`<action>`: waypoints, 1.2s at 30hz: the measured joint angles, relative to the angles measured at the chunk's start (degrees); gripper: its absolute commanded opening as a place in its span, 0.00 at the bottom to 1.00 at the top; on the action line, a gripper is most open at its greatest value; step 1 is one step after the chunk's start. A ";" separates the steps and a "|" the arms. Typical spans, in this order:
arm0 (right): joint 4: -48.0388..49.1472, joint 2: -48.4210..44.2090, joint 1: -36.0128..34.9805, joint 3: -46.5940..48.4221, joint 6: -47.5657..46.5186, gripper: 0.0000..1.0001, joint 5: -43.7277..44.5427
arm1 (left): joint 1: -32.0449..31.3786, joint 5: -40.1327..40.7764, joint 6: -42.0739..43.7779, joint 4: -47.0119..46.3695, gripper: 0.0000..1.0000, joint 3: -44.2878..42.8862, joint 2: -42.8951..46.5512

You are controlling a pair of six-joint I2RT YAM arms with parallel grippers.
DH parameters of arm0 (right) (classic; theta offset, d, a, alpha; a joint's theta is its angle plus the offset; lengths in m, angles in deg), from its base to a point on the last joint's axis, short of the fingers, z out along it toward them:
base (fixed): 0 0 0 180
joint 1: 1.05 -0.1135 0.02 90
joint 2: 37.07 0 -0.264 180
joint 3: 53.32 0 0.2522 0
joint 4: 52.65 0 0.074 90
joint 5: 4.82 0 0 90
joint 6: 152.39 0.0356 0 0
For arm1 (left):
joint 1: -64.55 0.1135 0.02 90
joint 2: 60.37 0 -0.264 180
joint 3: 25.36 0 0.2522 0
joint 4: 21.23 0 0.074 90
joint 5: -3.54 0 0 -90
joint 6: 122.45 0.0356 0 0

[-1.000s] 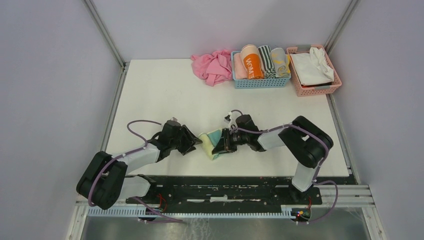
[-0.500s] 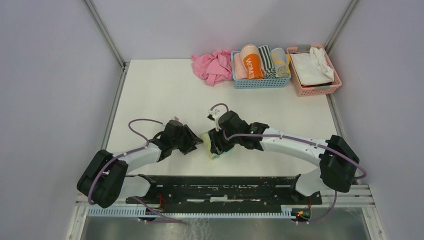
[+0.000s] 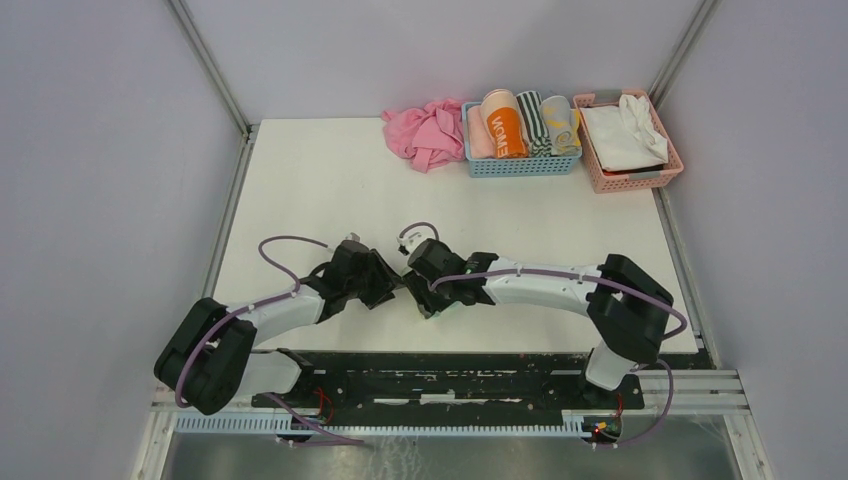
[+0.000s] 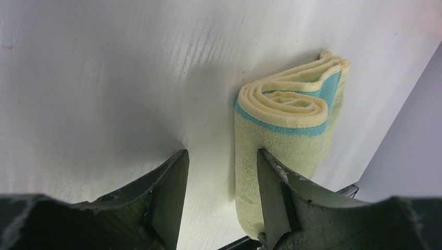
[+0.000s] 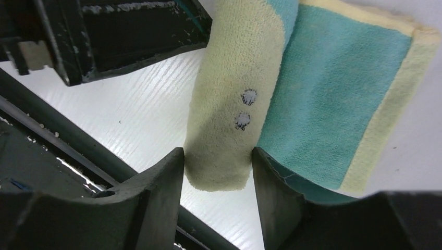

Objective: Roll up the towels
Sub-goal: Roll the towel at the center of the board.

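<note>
A pale yellow towel with a teal figure [image 5: 333, 88] lies partly rolled on the white table near the front edge. In the top view the two grippers hide nearly all of it; only an edge of the towel [image 3: 436, 312] shows. My right gripper [image 5: 218, 195] is open, its fingers straddling the near end of the roll [image 5: 229, 125]. The flat teal part spreads out to the right. My left gripper [image 4: 221, 195] is open at the roll's other end, and the towel [image 4: 286, 130] lies against its right finger [image 4: 273, 198]. In the top view the left gripper [image 3: 392, 285] and right gripper [image 3: 420, 290] almost meet.
A crumpled pink cloth [image 3: 425, 133] lies at the back. Beside it is a blue basket [image 3: 520, 166] with several rolled towels, one grey with yellow marks [image 3: 561, 125]. A pink basket [image 3: 632, 178] holds white cloth. A black rail [image 3: 450, 372] runs along the near edge.
The right arm has stretched leftward, carrying its gripper over the towel toward the left gripper, and its jaws have spread apart. The left arm has hardly moved.
</note>
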State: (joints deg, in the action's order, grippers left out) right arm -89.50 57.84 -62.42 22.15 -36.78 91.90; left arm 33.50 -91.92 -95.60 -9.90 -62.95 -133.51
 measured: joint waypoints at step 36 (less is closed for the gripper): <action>50.45 8.61 23.50 -26.67 22.23 0.03 -49.33 | -0.55 -7.82 0.42 -6.34 0.60 -6.64 -11.23</action>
State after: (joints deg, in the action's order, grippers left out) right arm -39.05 66.45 -38.92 -4.52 -14.55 42.57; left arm 32.96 -99.74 -95.19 -16.24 -69.60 -144.74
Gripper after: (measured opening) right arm 0.026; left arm 0.650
